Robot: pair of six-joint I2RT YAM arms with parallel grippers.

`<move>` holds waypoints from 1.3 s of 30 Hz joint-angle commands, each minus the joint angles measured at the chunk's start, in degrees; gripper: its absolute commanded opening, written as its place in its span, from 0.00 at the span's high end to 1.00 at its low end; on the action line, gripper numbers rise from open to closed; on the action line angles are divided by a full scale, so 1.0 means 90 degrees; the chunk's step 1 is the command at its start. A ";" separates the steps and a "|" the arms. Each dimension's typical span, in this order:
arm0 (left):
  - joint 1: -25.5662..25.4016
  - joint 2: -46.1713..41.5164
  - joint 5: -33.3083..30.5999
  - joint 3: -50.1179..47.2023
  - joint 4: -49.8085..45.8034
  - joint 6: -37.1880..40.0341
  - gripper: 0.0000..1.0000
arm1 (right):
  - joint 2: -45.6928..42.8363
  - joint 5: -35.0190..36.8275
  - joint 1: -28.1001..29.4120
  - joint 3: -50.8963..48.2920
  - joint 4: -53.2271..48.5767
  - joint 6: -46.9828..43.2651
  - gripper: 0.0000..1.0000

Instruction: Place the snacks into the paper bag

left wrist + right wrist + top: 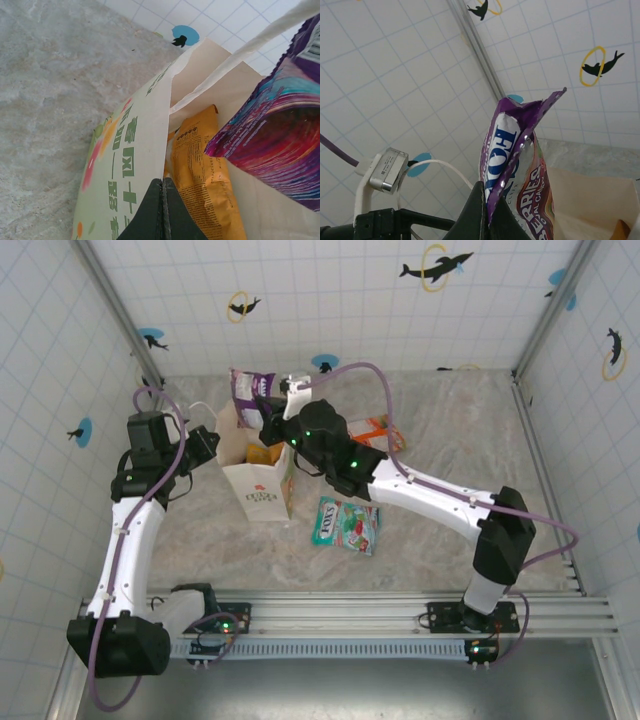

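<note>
Snacks are divided between the desk [450, 430] and the paper bag [262, 490], which is stood upright on the left half of the marbled surface with its mouth open upward.

The left claw [207, 445] is closed on the bag's left wall at the rim. In the left wrist view this claw [162, 186] is seen with its fingers pressed together over the edge of the paper bag [125, 165], whose outer side is printed with green lettering and coloured flowers. A yellow-orange packet [200, 175] is stood on end inside the bag, and from above the same yellow-orange packet [262, 453] is glimpsed through the mouth.

The right claw [268, 410] is clamped on a purple packet [245, 390], which is held above the far edge of the bag's mouth. In the right wrist view the right claw [486, 200] is shown gripping the purple packet [512, 150] low down, its crimped end pointed upward and the dark blue letters "FO" readable on it. The bag's pale inside [590, 200] is seen below and to the right. From the left wrist, the purple packet [280, 135] is seen hanging over the opening, beside a white handle [240, 65].

A teal packet [345, 525] is laid flat on the desk just right of the bag, toward the near side. An orange packet [378, 430] is laid farther back, partly covered by the right arm.
</note>
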 commanded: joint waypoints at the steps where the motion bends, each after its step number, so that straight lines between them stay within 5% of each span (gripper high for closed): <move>1: -0.0014 -0.0038 0.0101 0.0002 0.0267 0.0012 1.00 | 0.0016 0.0253 0.0059 0.0418 0.0204 -0.0075 0.97; 9: -0.0013 -0.0049 0.0094 0.0013 0.0256 0.0002 1.00 | -0.0048 0.0311 0.0090 0.0502 -0.0045 -0.0183 0.57; 25: -0.0010 -0.0052 0.0070 0.0051 0.0235 0.0014 1.00 | -0.1376 0.1176 -0.0083 -0.1063 0.0205 -0.0663 0.53; 39: -0.0009 -0.0039 0.0081 0.0032 0.0252 -0.0027 1.00 | -0.3115 -0.0648 -0.2892 -0.4908 0.0773 0.2733 0.50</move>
